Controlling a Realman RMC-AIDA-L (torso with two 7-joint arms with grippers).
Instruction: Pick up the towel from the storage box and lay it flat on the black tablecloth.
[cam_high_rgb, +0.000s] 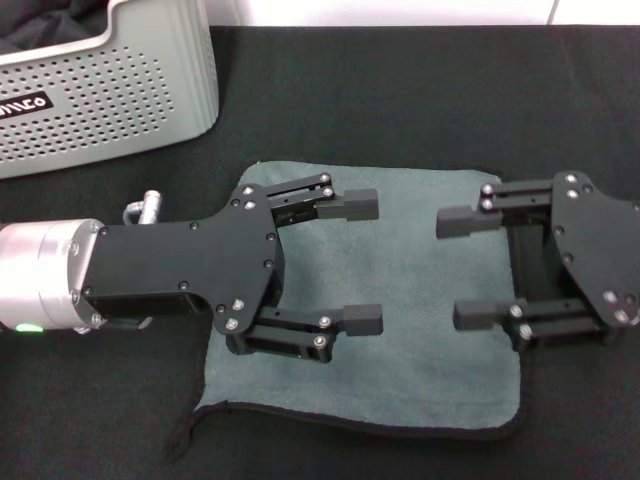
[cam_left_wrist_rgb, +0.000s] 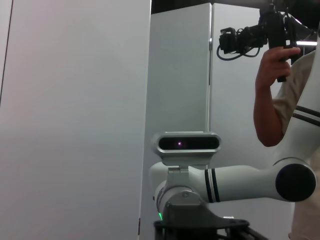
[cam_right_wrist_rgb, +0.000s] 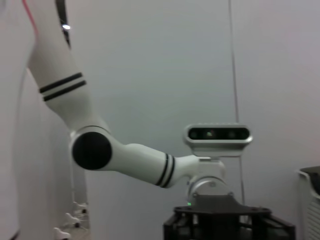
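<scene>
The storage box (cam_high_rgb: 110, 90) is cut off at the frame edge (label partly lost), and both hands hide towel (cam_high_rgb: 410, 290) patches.

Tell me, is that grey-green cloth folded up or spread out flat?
Spread flat. The towel lies grey-green face up on the black tablecloth, edges showing all round, outside the storage box.

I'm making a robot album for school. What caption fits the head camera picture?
Both open grippers, left and right, hover over the towel lying flat, grey-green side up, on the black tablecloth.
</scene>
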